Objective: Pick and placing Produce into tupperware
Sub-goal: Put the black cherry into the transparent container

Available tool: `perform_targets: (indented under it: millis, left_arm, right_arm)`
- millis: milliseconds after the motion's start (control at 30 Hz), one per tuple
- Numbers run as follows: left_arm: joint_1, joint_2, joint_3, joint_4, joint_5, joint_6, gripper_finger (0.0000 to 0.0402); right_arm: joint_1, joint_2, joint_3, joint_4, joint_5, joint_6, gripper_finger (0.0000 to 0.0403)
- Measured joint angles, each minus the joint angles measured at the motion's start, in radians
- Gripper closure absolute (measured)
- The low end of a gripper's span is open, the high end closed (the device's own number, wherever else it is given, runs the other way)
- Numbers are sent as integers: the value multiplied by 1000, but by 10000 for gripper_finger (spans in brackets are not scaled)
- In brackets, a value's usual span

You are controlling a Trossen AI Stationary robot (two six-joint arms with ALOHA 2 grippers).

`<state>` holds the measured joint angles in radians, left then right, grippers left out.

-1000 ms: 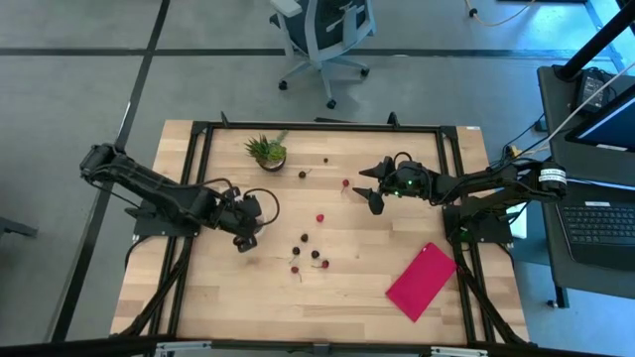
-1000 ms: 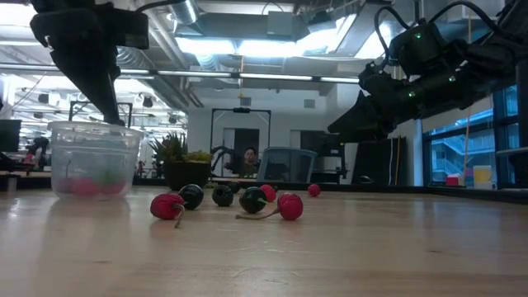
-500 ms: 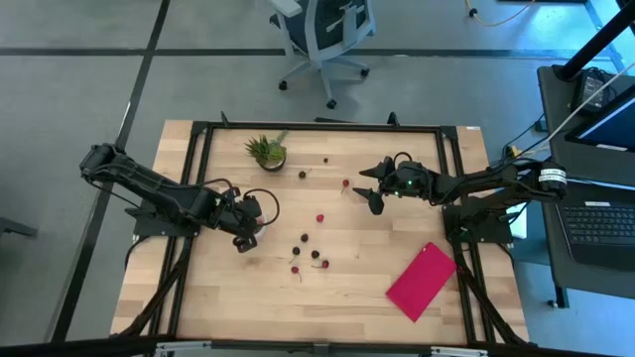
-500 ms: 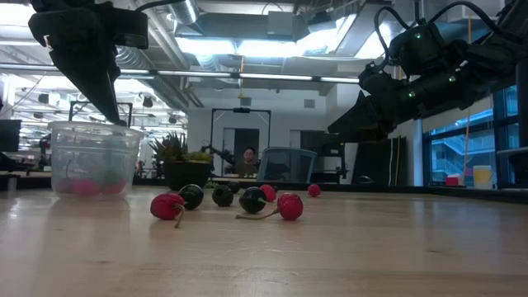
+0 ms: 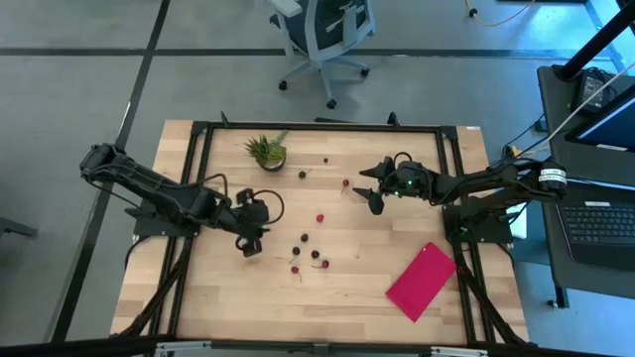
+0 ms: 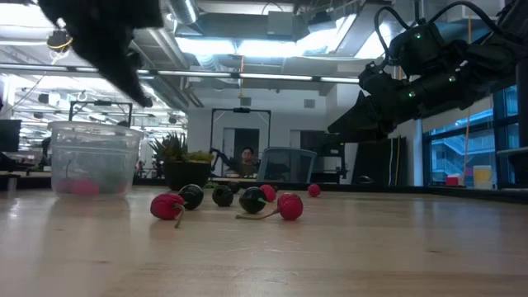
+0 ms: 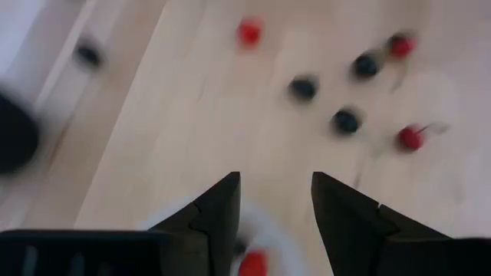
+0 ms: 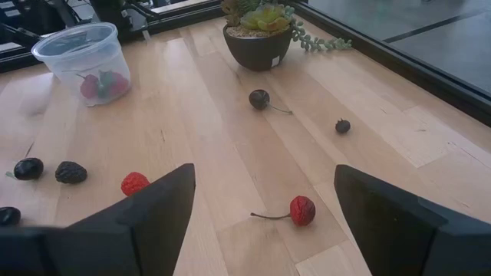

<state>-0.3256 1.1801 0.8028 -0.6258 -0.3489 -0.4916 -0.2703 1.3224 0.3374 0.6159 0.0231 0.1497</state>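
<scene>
A: How far along is the job?

B: Early. Two or three red pieces are seen inside the cup (image 8: 83, 61). Most of the berries (image 5: 308, 253) are still loose on the surface (image 5: 347, 297).

A: What is left, and where?

B: From the overhead view: a small cluster just past table centre toward 7 o'clock, one red berry (image 5: 319, 218) near centre, and a few more toward 12 o'clock beside the potted plant (image 5: 267, 151). Roughly ten loose pieces can be counted; an exact figure can't be given.

A: Where is the cup?

B: At 9 o'clock from the cluster, under the left tool (image 7: 275, 203). It stands upright and lidless.

A: Look of the produce?

B: Tiny round pieces, bright red and near-black, some with thin stems. Each is far smaller than the cup. The cup is translucent white with a rolled rim, so the contents show through the wall.

A: State of the tools?

B: The left tool is spread and empty, hanging over the cup's rim, with a red berry seen below it inside. The right tool (image 8: 265, 207) is also spread wide and empty, held above the surface at about 2 o'clock, facing a stemmed red berry (image 8: 301, 209).

A: Other clutter?

B: A flat pink-red sheet (image 5: 421, 280) lies at 4 o'clock, well apart from the berries.
</scene>
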Motion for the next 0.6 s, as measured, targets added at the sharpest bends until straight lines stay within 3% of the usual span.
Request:
perform_targets:
  millis: [167, 400, 600]
  left_arm:
    - [1, 0, 0, 160, 64, 155, 248]
    - [14, 57, 1, 198, 132, 188, 248]
    - [22, 185, 1, 297, -7, 171, 248]
  right_arm:
    - [0, 0, 0, 0, 0, 0, 89]
    - [0, 0, 0, -2, 0, -1, 89]
    - [-1, 0, 0, -13, 0, -5, 89]
